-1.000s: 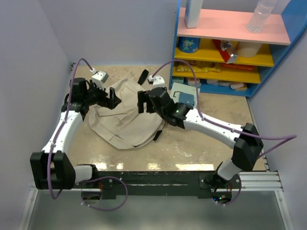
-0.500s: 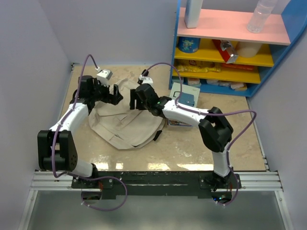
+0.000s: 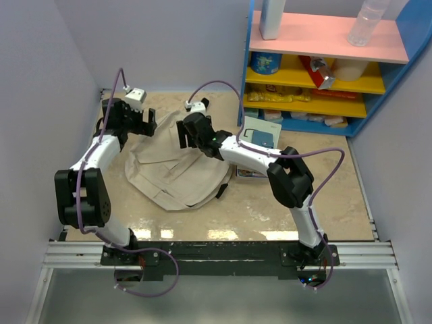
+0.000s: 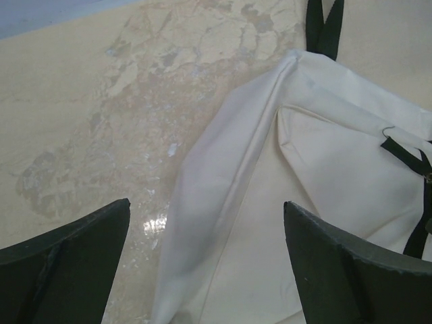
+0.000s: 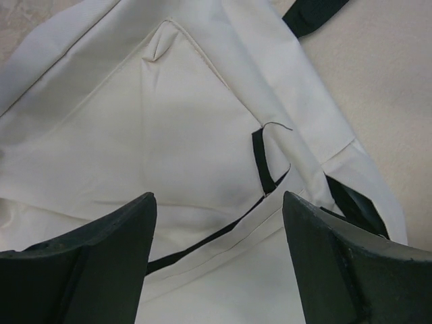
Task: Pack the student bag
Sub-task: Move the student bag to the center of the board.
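The student bag [image 3: 177, 170], a big beige fabric backpack with black trim, lies flat on the table between my two arms. My left gripper [image 3: 144, 126] hovers open over the bag's far left edge. In the left wrist view its gripper [image 4: 206, 202] straddles the folded beige edge [image 4: 223, 202] without touching it. My right gripper [image 3: 189, 137] hangs open over the bag's far end. The right wrist view shows that gripper [image 5: 217, 196] above the black zipper trim [image 5: 202, 239] and a small black loop [image 5: 263, 158], with nothing between the fingers.
A blue-grey book [image 3: 260, 138] lies to the right of the bag, by the right arm. A blue shelf unit [image 3: 324, 61] with bottles and packets stands at the back right. Walls close in on the left and back. A black strap [image 3: 223, 190] trails from the bag's right side.
Both grippers have moved toward the far end of the bag, the right arm stretching out further left. The bag has stayed where it was.
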Tool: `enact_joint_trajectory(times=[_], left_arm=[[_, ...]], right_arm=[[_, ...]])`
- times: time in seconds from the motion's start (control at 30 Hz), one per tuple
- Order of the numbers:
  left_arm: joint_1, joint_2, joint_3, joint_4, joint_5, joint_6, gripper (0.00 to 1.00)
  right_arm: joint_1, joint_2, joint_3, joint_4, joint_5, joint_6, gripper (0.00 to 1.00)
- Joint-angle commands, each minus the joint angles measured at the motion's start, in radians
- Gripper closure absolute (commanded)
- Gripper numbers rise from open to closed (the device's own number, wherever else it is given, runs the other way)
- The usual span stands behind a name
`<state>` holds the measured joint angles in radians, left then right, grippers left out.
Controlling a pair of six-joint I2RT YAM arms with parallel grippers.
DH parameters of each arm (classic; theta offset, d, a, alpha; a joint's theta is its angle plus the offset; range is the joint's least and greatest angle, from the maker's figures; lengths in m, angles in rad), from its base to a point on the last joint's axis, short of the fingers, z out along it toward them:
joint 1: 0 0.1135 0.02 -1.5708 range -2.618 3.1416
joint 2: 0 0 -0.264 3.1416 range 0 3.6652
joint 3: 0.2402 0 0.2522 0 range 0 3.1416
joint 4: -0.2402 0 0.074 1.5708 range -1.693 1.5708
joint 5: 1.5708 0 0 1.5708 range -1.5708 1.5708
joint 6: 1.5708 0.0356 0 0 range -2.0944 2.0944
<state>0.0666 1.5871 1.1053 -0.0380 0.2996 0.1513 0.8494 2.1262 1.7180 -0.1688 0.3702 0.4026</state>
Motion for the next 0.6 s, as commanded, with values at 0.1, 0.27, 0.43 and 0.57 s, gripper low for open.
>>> enact_joint_trajectory(times=[0.1, 0.27, 0.43, 0.57], left_arm=[[-0.092, -0.117, -0.091, 0.070, 0.173, 0.051, 0.00], [-0.163, -0.049, -0.070, 0.043, 0.206, 0.087, 0.00], [-0.168, 0.033, -0.009, 0.021, 0.225, 0.058, 0.00], [-0.192, 0.076, 0.010, 0.095, 0.219, 0.031, 0.00]], right_arm=[[-0.042, -0.081, -0.093, 0.026, 0.023, 0.076, 0.28], [-0.073, -0.103, -0.221, 0.118, -0.077, 0.217, 0.34], [-0.073, -0.106, -0.256, 0.164, -0.111, 0.275, 0.37], [-0.073, -0.101, -0.262, 0.177, -0.111, 0.298, 0.49]])
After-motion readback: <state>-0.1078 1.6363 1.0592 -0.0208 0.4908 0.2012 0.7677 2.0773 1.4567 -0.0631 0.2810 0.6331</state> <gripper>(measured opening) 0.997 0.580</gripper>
